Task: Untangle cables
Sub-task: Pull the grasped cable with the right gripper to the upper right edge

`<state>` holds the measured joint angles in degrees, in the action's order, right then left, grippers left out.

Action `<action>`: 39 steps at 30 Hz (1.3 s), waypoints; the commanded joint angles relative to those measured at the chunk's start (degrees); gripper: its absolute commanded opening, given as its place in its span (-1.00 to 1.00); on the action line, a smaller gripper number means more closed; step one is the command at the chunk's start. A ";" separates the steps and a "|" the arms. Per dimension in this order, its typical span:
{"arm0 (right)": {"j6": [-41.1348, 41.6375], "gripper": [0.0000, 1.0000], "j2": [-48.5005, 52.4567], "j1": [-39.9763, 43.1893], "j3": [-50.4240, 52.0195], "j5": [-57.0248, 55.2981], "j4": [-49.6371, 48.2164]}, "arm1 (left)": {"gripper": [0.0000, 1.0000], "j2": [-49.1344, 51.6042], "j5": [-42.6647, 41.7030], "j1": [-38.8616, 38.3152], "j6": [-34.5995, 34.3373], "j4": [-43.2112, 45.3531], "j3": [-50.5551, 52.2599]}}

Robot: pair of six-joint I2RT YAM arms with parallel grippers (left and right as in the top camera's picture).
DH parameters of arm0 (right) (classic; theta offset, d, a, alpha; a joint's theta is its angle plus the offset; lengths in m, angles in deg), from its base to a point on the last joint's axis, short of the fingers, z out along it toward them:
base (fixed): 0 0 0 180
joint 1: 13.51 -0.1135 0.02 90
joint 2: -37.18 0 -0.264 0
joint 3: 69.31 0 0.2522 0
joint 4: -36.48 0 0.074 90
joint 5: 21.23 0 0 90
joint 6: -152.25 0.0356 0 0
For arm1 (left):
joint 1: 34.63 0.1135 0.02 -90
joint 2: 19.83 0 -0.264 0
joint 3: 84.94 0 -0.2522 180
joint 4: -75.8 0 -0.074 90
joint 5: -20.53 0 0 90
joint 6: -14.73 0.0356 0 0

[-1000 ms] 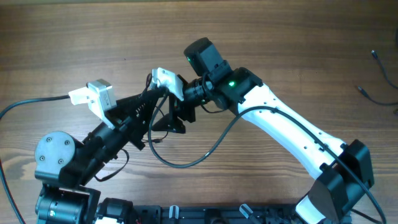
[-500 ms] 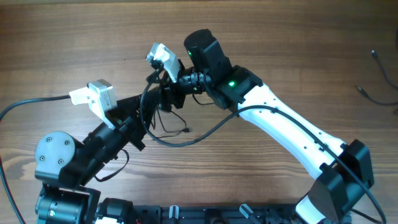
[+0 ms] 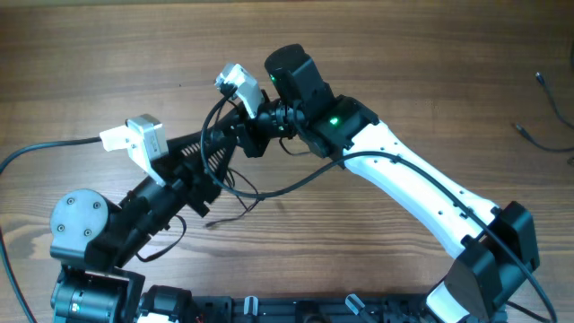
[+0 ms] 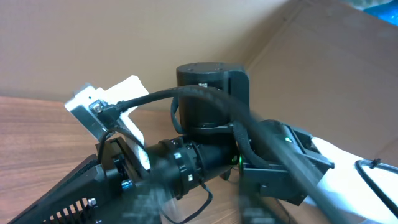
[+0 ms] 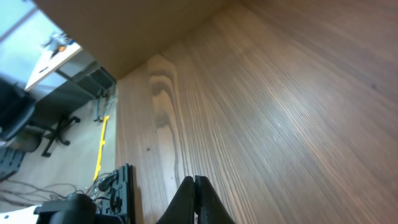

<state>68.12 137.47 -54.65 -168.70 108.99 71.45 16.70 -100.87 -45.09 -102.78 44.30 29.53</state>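
My right pincer (image 5: 194,198) is closed, its two fingers pressed flat together above the bare wood of the counter (image 3: 404,54). Whether a wire is nipped between them I cannot tell. My left pincer (image 3: 215,161) reaches up from the lower left and meets the right one near the middle of the counter, the two crowded close together. From above, its fingers merge with the dark parts around them. My left wrist view does not show its fingers clearly, so I cannot tell how wide it stands or whether it grips anything.

A thin cable (image 3: 229,215) trails out just below the two pincers, curving down and left, its small plug end toward my left arm. Its upper part is hidden among the pincers. The thicker lead (image 3: 287,182) of my right arm loops just beside it. Two more strands (image 3: 538,139) lie at the right edge of the counter, one above the other, well apart from both pincers.
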 commanded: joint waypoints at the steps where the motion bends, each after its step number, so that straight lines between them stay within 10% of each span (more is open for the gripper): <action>1: 2.01 -0.91 -0.22 0.92 -0.13 -3.87 1.70 | 0.79 -0.22 -0.04 0.26 -0.17 0.28 -0.85; 17: 2.03 -0.92 -5.97 18.56 -0.17 -5.77 6.78 | 1.00 -0.22 7.96 0.26 1.79 -9.79 -0.85; 27: 5.16 -0.91 -14.34 53.02 -1.77 -13.42 6.36 | 0.72 0.17 8.76 0.24 3.30 -18.14 -0.85; 39: 11.76 -0.91 -9.60 81.20 0.02 -13.29 6.71 | 1.00 4.37 8.68 0.24 4.81 -23.98 -0.85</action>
<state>77.47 124.79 25.85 -169.35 95.42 78.32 19.15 -92.80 -45.07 -99.52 21.03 29.53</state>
